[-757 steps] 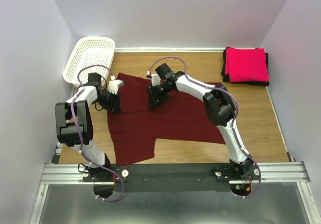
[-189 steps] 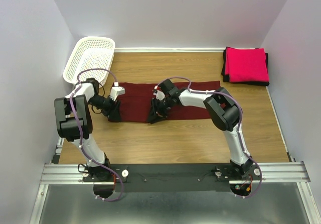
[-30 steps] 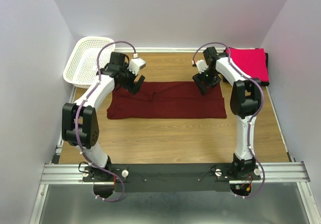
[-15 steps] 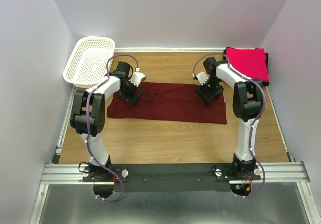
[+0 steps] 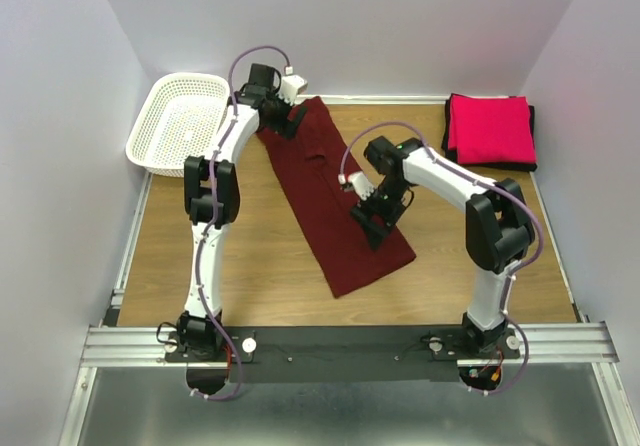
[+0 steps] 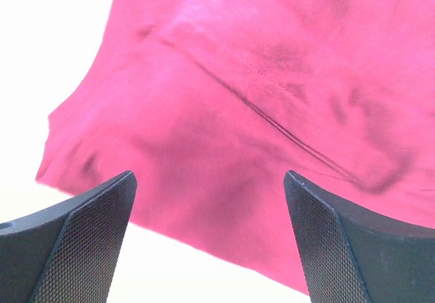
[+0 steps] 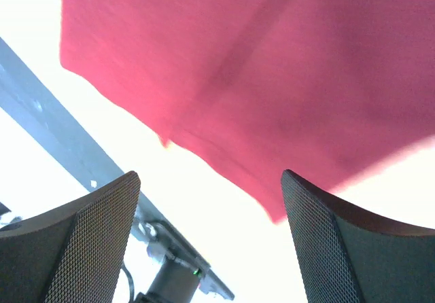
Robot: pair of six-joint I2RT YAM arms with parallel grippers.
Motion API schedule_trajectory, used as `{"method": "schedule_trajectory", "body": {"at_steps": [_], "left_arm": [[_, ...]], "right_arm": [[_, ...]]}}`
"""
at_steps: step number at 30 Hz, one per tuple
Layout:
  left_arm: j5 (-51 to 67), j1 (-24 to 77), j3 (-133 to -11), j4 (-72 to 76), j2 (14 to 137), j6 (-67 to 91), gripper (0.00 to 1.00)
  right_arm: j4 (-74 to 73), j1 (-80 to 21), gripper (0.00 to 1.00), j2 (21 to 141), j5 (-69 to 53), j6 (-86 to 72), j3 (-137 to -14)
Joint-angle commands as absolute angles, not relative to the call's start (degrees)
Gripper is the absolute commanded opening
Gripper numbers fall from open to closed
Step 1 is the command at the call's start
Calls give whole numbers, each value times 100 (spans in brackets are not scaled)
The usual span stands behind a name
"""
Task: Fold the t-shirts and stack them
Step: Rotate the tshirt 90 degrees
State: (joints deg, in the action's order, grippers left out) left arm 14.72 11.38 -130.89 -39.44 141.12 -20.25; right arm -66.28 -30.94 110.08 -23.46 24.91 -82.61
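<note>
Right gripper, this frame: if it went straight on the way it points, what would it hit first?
Most likely the maroon t-shirt. In the wrist view the right gripper has its jaws open, with the folded cloth directly ahead. The gap to the cloth cannot be judged.

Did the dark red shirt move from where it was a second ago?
Yes. The shirt lay sideways across the table; now it slants, its left end swung back to the basket's level, its right end nearer the front.
</note>
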Motion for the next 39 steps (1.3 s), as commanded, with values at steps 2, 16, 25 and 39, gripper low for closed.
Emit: {"method": "schedule_trajectory", "body": {"at_steps": [2, 16, 25, 39], "left_arm": [[1846, 1178, -12843, -3343, 13019, -1828, 97], [1713, 1151, -9676, -2504, 11056, -1582, 97], [1740, 1195, -10220, -2979, 11820, -1538, 83], [1934, 1705, -10476, -2997, 12804, -1169, 72]], "right_arm": [[-6689, -2900, 91, 10853, -2253, 2408, -8990], [-6153, -3032, 35, 11971, -2302, 2303, -8825], [-5704, -3822, 28, 11804, -3110, 1768, -7893], [-5529, -3797, 57, 11039, -3911, 1371, -8657]]}}
